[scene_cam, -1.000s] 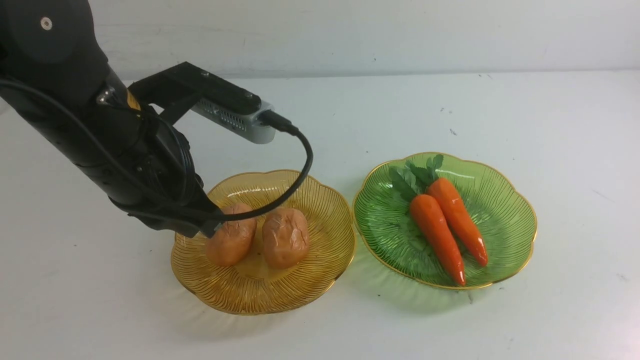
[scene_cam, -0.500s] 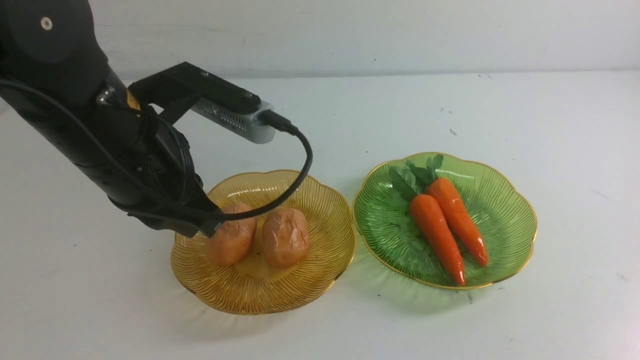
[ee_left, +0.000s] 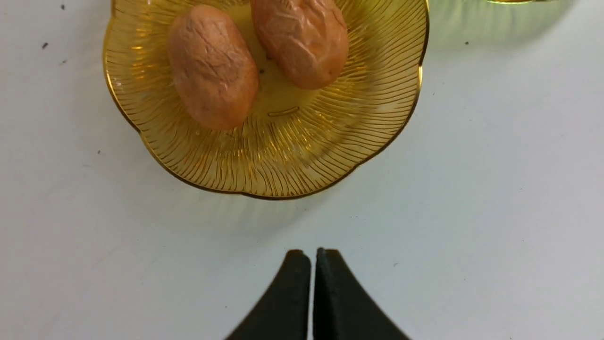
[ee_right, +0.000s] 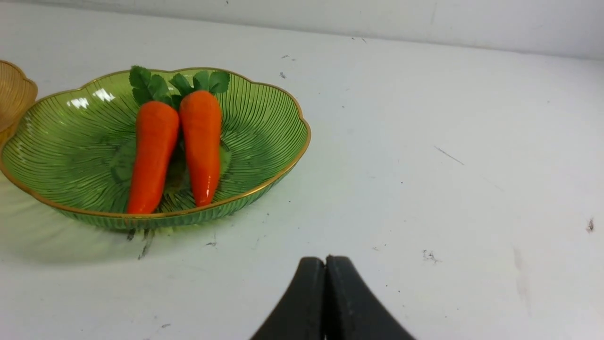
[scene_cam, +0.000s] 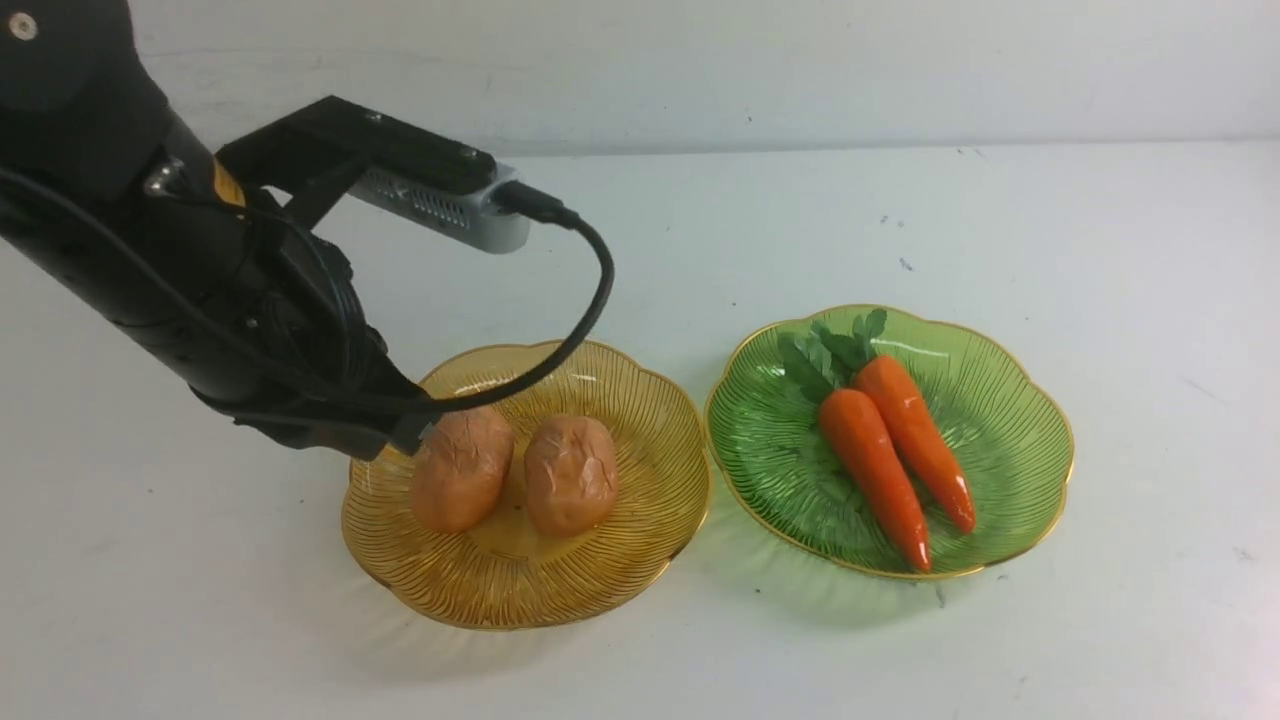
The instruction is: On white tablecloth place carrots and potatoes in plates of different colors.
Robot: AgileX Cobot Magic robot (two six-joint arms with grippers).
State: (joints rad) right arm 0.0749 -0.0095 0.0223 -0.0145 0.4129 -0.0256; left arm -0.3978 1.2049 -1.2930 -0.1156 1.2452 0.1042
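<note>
Front: potatoes (scene_cam: 515, 472) in amber plate (scene_cam: 640, 560), carrots (scene_cam: 895, 450) in green plate (scene_cam: 1010, 400), mid-counter; glossy, light, grip mid-body.
Left wrist: left fingers (ee_left: 302, 293) clenched, empty, near amber rim.
Right wrist: right fingers (ee_right: 342, 302) clenched, empty, over white tablecloth (ee_right: 448, 141).

open cloth (scene_cam: 1150, 300) right of green plate (scene_cam: 1010, 400), left arm (scene_cam: 200, 290) overhanging amber plate (scene_cam: 620, 560)

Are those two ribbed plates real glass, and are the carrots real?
The amber-yellow ribbed plate and the green ribbed plate are see-through with gold rims: glass or clear plastic, hard to tell which. The two glossy orange carrots look like moulded plastic: an even shine, with stiff green leaves that look artificial.
</note>
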